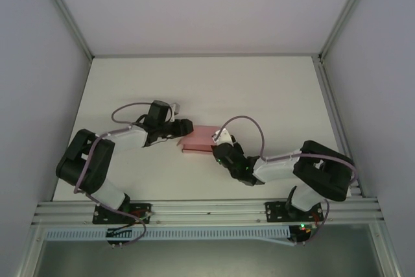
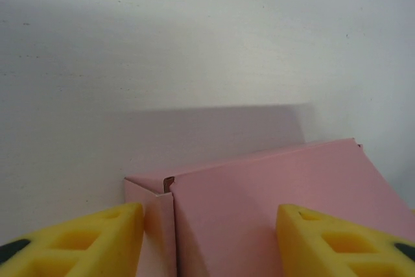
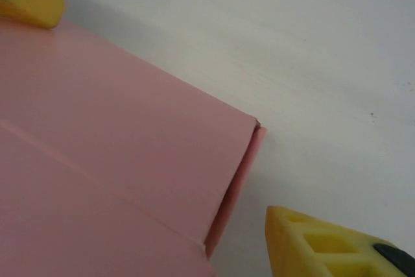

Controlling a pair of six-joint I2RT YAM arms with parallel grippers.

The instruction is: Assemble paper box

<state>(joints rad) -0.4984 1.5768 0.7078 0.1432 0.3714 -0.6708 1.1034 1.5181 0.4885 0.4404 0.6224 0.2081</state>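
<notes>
The paper box [image 1: 198, 139] is a small, shallow pink card box lying not yet fully closed in the middle of the white table [image 1: 194, 89]. My left gripper [image 1: 183, 128] is at its left end, open. In the left wrist view the yellow fingers [image 2: 84, 241] stand apart over the box's corner [image 2: 259, 205], where a side flap meets the lid. From the right, my right gripper [image 1: 220, 144] reaches the box's other end and is also open. In the right wrist view the pink lid [image 3: 97, 160] lies between the two wide-spread yellow fingertips [image 3: 324, 244].
Grey walls and metal frame posts [image 1: 71, 24] enclose the table on three sides. A metal rail [image 1: 207, 211] runs along the near edge by the arm bases. Bare white table surface lies behind the box.
</notes>
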